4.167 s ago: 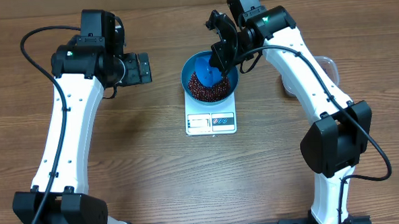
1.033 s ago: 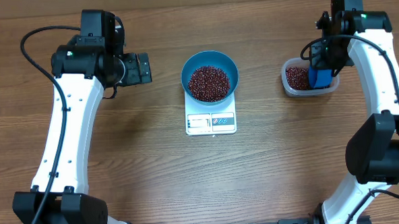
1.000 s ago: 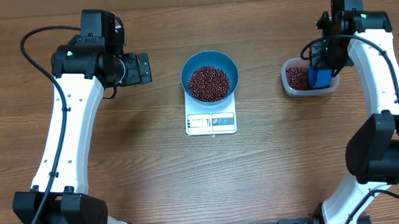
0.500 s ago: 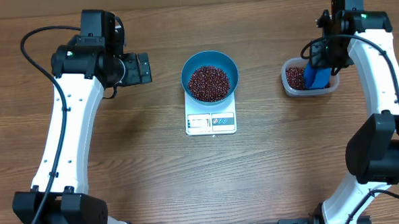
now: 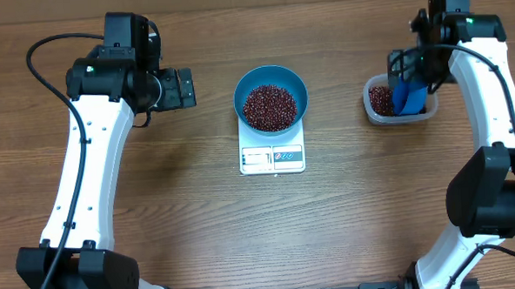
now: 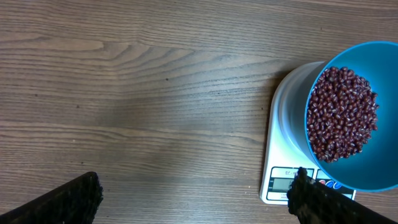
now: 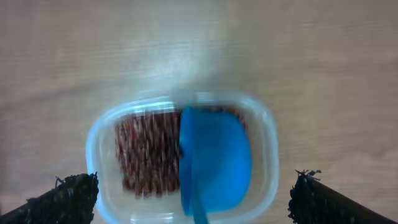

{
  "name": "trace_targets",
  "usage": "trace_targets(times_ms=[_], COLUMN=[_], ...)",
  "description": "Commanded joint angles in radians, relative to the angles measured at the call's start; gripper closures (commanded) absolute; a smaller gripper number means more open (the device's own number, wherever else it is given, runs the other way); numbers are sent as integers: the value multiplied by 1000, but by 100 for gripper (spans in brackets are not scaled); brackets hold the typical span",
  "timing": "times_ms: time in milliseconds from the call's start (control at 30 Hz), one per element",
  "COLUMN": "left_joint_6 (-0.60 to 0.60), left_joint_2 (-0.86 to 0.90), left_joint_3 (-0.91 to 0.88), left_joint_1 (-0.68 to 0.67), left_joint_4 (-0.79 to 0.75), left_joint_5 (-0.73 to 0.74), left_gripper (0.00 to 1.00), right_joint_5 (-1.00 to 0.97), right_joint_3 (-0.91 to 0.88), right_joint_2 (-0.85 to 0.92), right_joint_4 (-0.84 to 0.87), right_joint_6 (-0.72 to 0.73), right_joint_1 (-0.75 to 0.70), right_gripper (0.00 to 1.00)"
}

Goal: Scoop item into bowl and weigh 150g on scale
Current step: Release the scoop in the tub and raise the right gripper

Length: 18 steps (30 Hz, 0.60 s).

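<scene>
while the right end effector (image 7: 196, 198) hangs over the clear rounded-rectangular plastic tub (image 5: 369, 110) with its fingers spread wide and nothing gripped, the small blue plastic scoop with a handle (image 5: 406, 97) is seen resting inside that tub, beside the tub's own beans (image 5: 379, 97). the left end effector (image 5: 182, 88) is likewise held apart and empty, off to the left of the scale and well apart from it. the round deep blue bowl (image 5: 299, 83) is seated on the small white square kitchen scale (image 5: 272, 159) near the middle of the bench, and a heap of small dark red-brown beans (image 5: 269, 107) is held in it.

hazards noted: the bowl is wider than the scale's platform and overhangs it, so a brush from either arm could shift or tip it and falsify the weight. the display is too small to be read, so it cannot be confirmed that the target is met; over-filling or under-filling is possible. the scoop is lodged in a light tub, and a finger caught on its handle as the arm rises could drag the tub or scatter beans.

the brown wood-grain bench (image 5: 200, 217) is judged matte and level, with no stray beans seen on it. nothing of the room beyond the bench can be made out, bar a pale strip along the far edge.
</scene>
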State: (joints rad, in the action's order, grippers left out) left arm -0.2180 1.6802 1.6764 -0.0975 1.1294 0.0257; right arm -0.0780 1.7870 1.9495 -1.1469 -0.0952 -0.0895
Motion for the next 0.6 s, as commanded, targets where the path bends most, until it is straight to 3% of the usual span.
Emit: trace_targets(times_ms=[0, 267, 500, 567], left_joint_6=[-14, -14, -18, -33], left_joint_2=[0, 0, 0, 0], left_joint_3=[12, 12, 12, 12], left_joint_1=[-1, -1, -1, -1], left_joint_4=[-3, -3, -9, -84], left_joint_5=[-7, -7, -7, -6], left_gripper=[0, 1, 0, 0], right_joint_5=[-11, -59, -56, -56], right_joint_3=[28, 74, 72, 72], right_joint_2=[-23, -23, -23, -23], right_joint_4=[91, 165, 121, 121], right_joint_6=[22, 179, 177, 177], right_joint_1=[-3, -59, -97, -97], right_gripper=[0, 0, 0, 0])
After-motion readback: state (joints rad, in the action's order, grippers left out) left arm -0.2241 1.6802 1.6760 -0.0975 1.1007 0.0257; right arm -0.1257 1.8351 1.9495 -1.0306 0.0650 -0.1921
